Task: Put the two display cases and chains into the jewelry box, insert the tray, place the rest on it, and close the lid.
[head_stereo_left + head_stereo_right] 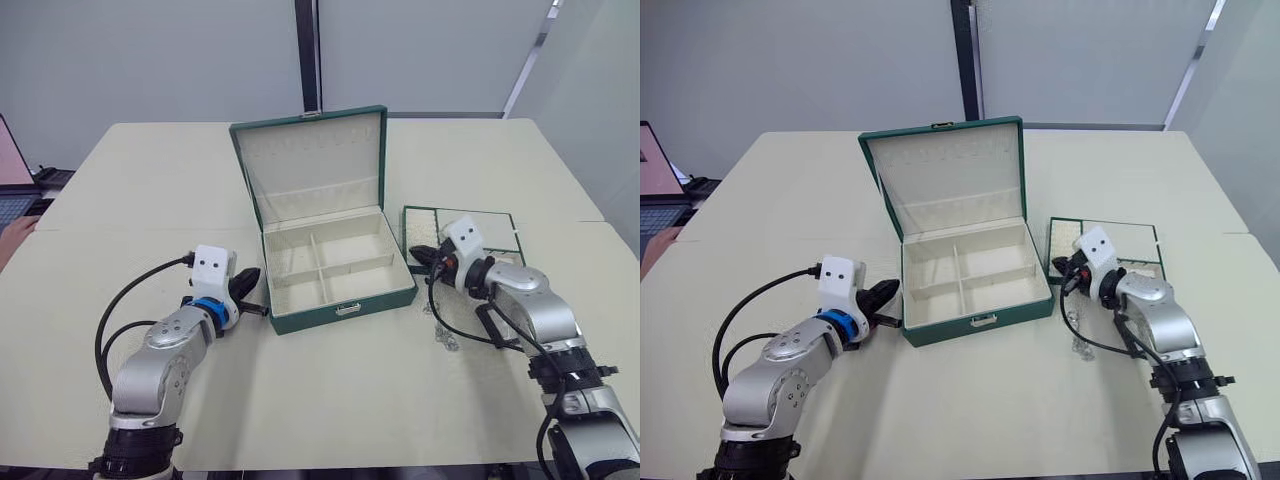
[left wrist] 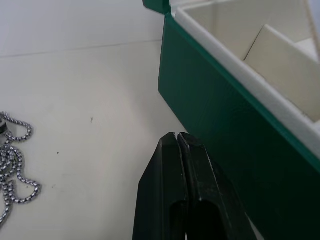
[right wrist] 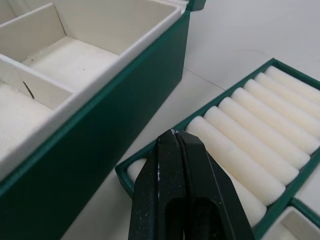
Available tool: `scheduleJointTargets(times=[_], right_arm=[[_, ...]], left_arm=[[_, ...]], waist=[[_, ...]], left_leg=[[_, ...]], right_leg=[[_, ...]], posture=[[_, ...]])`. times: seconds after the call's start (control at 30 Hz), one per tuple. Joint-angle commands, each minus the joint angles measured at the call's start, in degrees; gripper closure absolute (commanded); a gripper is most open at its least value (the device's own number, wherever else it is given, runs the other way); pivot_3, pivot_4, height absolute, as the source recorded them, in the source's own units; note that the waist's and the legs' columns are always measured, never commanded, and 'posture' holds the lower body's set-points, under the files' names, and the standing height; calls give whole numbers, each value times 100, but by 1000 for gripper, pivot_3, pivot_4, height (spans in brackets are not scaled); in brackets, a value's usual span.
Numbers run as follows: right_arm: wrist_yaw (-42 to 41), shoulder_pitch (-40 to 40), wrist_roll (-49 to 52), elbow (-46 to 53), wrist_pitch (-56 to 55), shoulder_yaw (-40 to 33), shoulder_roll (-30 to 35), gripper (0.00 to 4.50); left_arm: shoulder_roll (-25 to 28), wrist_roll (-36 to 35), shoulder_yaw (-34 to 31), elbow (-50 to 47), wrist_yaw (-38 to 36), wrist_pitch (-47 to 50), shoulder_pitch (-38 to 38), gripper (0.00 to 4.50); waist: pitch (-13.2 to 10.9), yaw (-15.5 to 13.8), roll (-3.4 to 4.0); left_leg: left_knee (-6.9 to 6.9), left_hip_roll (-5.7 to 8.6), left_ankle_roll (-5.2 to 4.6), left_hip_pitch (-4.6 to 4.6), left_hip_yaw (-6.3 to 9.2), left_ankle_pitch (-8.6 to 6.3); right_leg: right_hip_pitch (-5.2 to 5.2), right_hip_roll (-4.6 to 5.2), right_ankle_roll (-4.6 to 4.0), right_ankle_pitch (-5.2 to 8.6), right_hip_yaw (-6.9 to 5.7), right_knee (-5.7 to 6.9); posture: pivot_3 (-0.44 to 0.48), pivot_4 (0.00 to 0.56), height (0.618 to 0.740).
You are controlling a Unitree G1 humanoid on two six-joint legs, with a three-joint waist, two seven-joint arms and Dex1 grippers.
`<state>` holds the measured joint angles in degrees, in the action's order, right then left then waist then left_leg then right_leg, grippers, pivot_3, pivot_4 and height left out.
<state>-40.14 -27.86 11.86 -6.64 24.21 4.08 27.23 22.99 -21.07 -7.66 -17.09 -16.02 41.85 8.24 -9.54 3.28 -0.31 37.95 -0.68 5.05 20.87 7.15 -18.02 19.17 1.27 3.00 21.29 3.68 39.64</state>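
Note:
The jewelry box (image 1: 345,308) stands open in the middle of the table, its four cream compartments empty. Its lid (image 1: 313,160) is raised upright behind it. The tray (image 1: 493,228) lies flat just right of the box. One chain (image 1: 441,337) lies in a heap in front of the tray, and another chain (image 2: 12,165) lies on the table by the box's left side. My left gripper (image 1: 252,284) is shut and empty, close to the box's left wall (image 2: 225,125). My right gripper (image 3: 173,133) is shut and empty above the tray's ring rolls (image 3: 260,125). The display cases are out of view.
A laptop (image 1: 12,170) sits at the table's far left edge, with a person's hand (image 1: 12,240) beside it. The pale table (image 1: 330,400) has a wide open stretch in front of the box.

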Motion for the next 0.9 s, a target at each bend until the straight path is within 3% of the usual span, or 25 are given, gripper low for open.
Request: scheduleJointTargets(times=[0.03,0.9], right_arm=[[-206,-23,135,446,88,68,-32,4458],[-538,863,490,2048,1110,346,-167,4458]], left_arm=[[7,59,0,-46,-76,-170,54,4500],[-73,314,147,309,-419,-331,432,4500]], waist=[[0,-1,0],[0,-20,0]], left_leg=[[0,0,0,0,1,0],[-2,5,0,0,12,0]], right_leg=[[0,0,0,0,0,0],[-2,1,0,0,-4,-2]], posture=[[0,150,740],[0,150,740]])
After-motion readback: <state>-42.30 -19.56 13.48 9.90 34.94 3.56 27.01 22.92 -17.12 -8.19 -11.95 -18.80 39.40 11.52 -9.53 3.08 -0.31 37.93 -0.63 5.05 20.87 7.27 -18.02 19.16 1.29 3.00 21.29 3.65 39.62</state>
